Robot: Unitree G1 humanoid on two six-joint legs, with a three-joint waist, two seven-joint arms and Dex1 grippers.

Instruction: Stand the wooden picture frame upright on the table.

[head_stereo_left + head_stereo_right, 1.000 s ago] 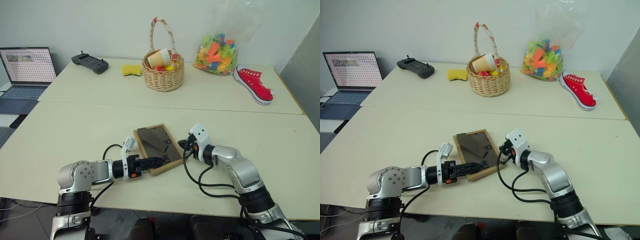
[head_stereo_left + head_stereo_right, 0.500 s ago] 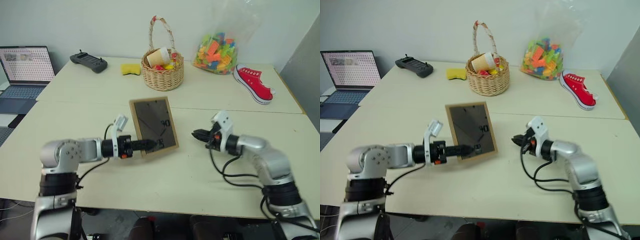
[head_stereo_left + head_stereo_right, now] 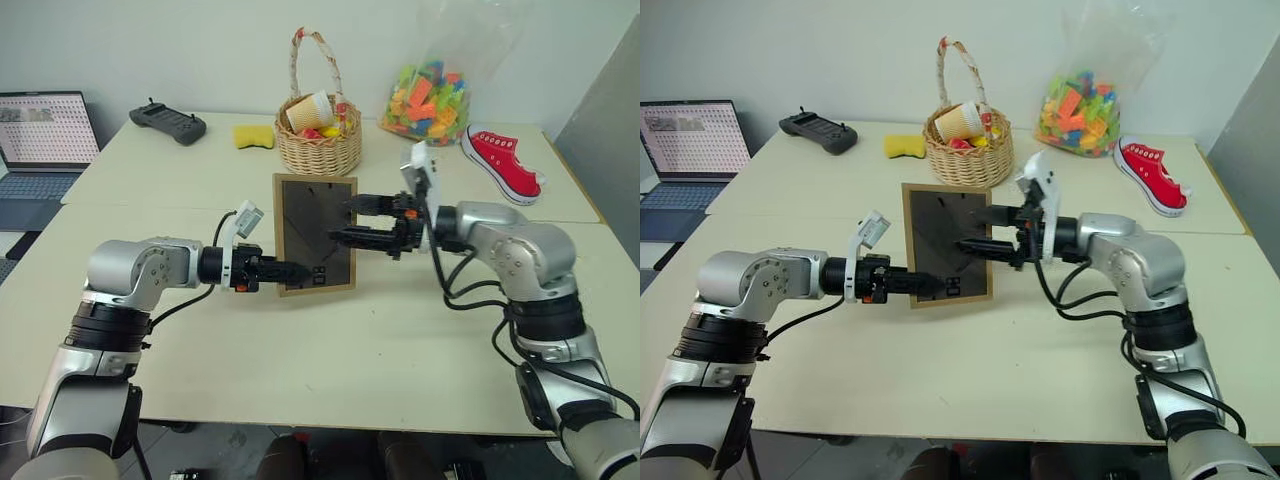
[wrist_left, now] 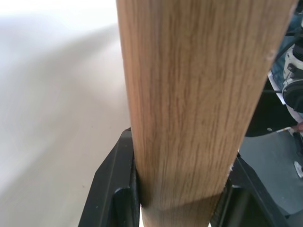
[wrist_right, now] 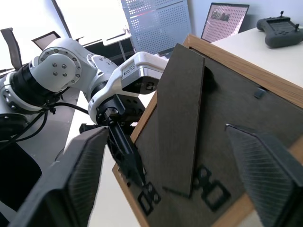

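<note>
Left eye view: the wooden picture frame [image 3: 315, 234] stands nearly upright above the table [image 3: 330, 350], its dark brown backing toward the camera and its lower edge close to the tabletop; whether it touches the surface cannot be told. The left gripper [image 3: 298, 269] reaches in from the left and is clamped on the frame's left edge, 1 black finger lying across the backing near the bottom. The left wrist view shows the light-wood rail pinched between the 2 black fingers [image 4: 113, 189].

The right gripper [image 3: 352, 220] comes in level from the right with its 2 fingers spread wide apart, 1 above the other, their tips just in front of the backing at the frame's right edge. The right wrist view shows the fold-out easel stand [image 5: 182, 118] lying against the backing between those parted fingers; contact with it cannot be told.

Behind the frame, past the seam in the table, sits a wicker basket [image 3: 318, 140] holding a paper cup [image 3: 307, 112] and small colourful items. A yellow sponge [image 3: 254, 136] and a black controller [image 3: 168, 123] lie to its left, and an open laptop [image 3: 42, 135] stands at the far left. A clear bag of coloured blocks [image 3: 430, 95] and a red sneaker [image 3: 502, 163] lie to the right.
</note>
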